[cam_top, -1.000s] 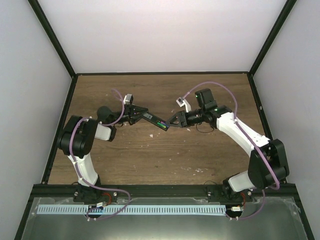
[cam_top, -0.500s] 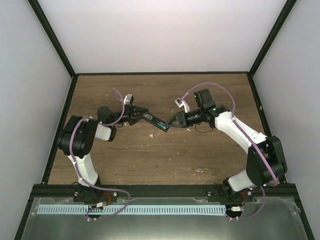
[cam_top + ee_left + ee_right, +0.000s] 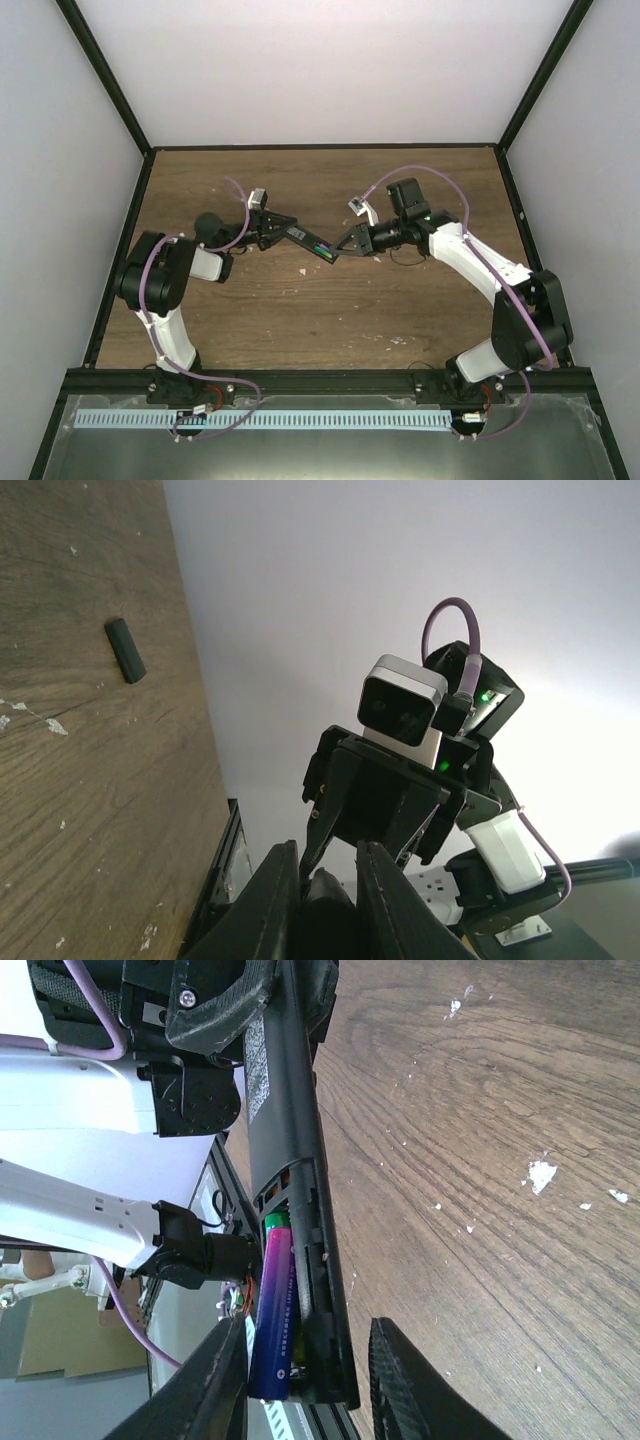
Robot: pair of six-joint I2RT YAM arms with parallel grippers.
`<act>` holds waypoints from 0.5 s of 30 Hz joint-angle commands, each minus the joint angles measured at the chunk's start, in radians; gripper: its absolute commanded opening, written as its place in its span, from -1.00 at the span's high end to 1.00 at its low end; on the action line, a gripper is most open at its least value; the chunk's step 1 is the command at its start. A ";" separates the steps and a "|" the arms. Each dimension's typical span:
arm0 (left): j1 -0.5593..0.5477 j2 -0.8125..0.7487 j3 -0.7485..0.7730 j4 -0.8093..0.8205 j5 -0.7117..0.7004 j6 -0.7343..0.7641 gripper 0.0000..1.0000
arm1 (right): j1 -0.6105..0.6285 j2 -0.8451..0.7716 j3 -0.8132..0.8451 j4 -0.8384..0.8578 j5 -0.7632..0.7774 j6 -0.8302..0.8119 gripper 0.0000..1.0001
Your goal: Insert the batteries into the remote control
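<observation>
Battery loading is the step in hand, and we judge it to be partly done. Our left hand [image 3: 275, 228] is closed on one end of the remote control [image 3: 310, 243] and holds it in the air above the tabletop [image 3: 300, 310], between the two arms. The open compartment [image 3: 312, 1300] at the free end faces the right wrist camera. A purple-blue battery [image 3: 275, 1320] lies in one slot. A bit of green shows at its inner end, and that is the second battery. The slot beside it holds this green battery. Our right hand [image 3: 310, 1340] is partly open and grips nothing. Its fingers stand on both sides of the remote's free end, but we cannot tell if they touch it. A small black piece [image 3: 125, 650], perhaps the cover, lies on the tabletop. The next move probably calls for a small, exact push to seat the battery flat while the left hand keeps the remote steady.
</observation>
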 commanded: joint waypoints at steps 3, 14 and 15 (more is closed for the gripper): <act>-0.004 0.004 0.013 0.108 -0.016 0.009 1.00 | -0.005 0.010 0.019 -0.009 -0.027 -0.033 0.53; -0.013 0.017 0.021 0.101 -0.024 0.018 1.00 | -0.004 0.024 0.041 -0.018 -0.035 -0.042 0.54; -0.013 0.020 0.021 0.099 -0.025 0.019 1.00 | -0.004 0.022 0.047 -0.025 -0.033 -0.043 0.53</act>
